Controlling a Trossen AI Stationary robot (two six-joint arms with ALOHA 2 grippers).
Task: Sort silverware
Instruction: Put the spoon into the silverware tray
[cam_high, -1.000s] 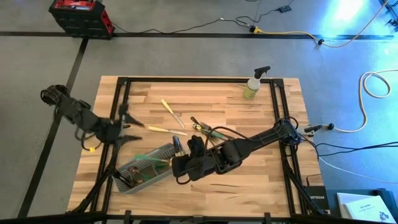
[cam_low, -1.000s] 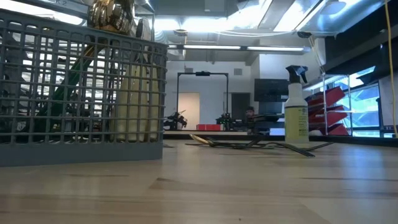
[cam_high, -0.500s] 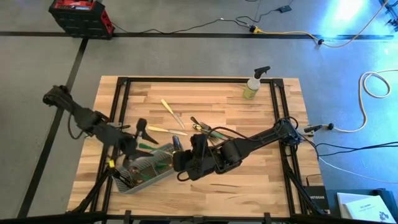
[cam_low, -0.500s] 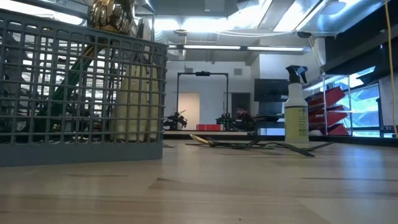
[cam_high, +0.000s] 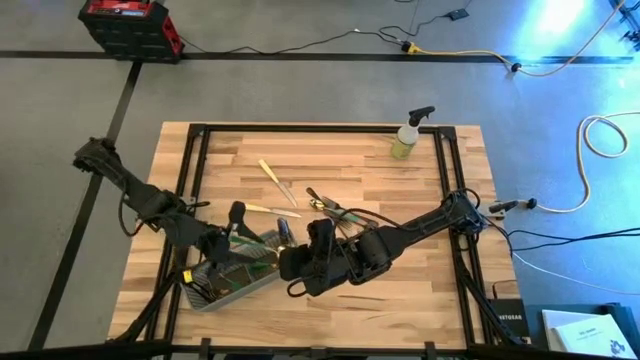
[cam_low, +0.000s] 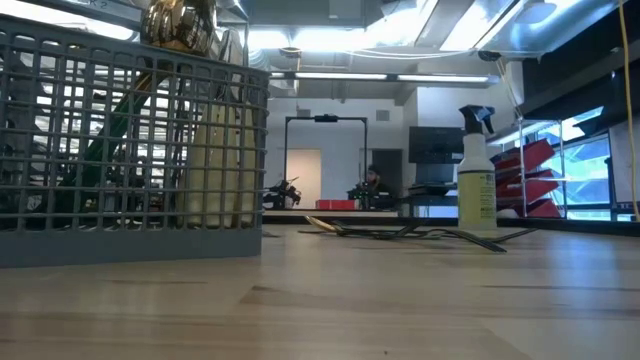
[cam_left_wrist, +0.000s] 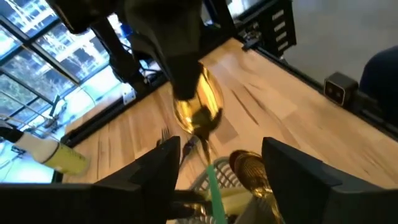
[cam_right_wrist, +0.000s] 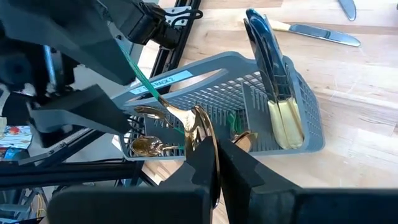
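A green-handled spoon with a gold bowl (cam_right_wrist: 198, 127) hangs over the grey mesh caddy (cam_high: 232, 272), held by my right gripper (cam_right_wrist: 214, 155), which is shut on it. The spoon's green handle (cam_left_wrist: 213, 183) runs between the spread fingers of my left gripper (cam_left_wrist: 217, 177). That gripper is open and stands at the caddy's far side (cam_high: 236, 222). The caddy holds cream-handled knives (cam_right_wrist: 264, 53), blades up, and gold heads (cam_low: 180, 25). More silverware (cam_high: 335, 210) lies loose on the table. My right gripper pinches the spoon's gold bowl (cam_right_wrist: 204, 138) between its two fingers, coming from the table's right side. The spoon is lifted over the caddy, and its green handle (cam_right_wrist: 146, 81) points away from the fingers toward my left gripper.
Two cream-handled knives (cam_high: 272, 180) (cam_high: 262, 209) lie on the table beyond the caddy. A yellow-green spray bottle (cam_high: 406, 136) stands near the far right corner. Black frame rails (cam_high: 195, 160) run along the table's edges. Bare wood lies on the near right.
My left gripper has moved toward the table's right and near edges, from beside the left rail to the caddy and my right gripper. My right gripper has stayed at the caddy's right end.
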